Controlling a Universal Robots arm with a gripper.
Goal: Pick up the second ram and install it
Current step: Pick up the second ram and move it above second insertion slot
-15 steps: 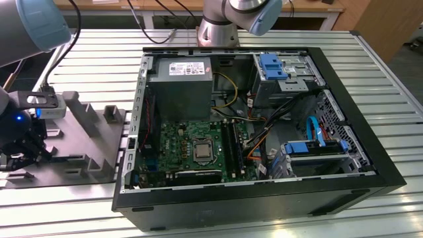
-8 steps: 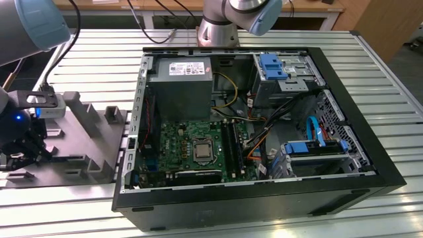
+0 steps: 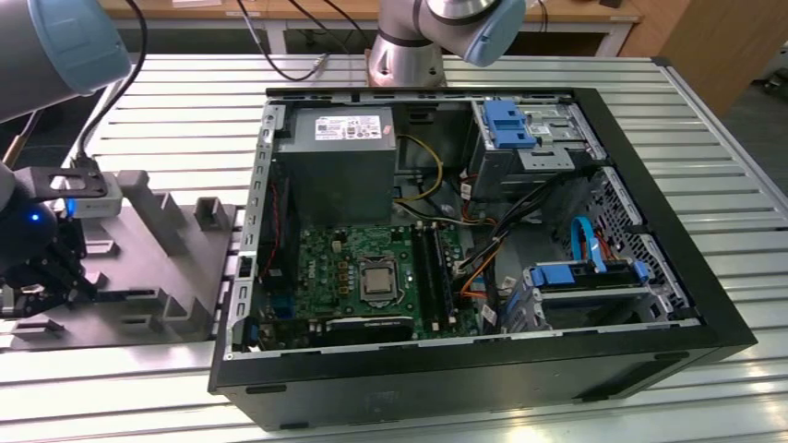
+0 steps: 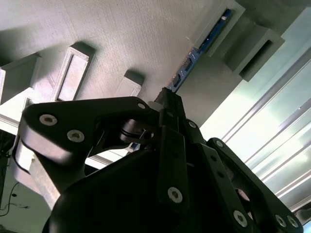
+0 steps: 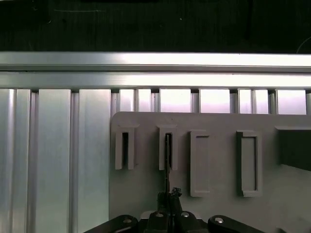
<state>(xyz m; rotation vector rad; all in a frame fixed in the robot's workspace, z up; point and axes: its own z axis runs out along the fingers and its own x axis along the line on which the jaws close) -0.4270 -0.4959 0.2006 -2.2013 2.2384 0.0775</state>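
The second ram (image 4: 200,47) is pinched at one end by my claw (image 4: 166,103), closed to the board's thickness. It sits edge-on in a slot of the grey holder (image 3: 161,277), lower left of the exterior view. Best drawn straight along the slot, untwisted.

The arm (image 3: 412,41) is silver-grey tubing with pale blue joint caps (image 3: 74,37); a black cable (image 3: 99,120) trails beside it. The gripper (image 4: 167,99) is matte black linkage; silver screws (image 4: 175,195) stud it.

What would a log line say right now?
gripper: shut on ram | ram: in holder slot | holder: beside open case
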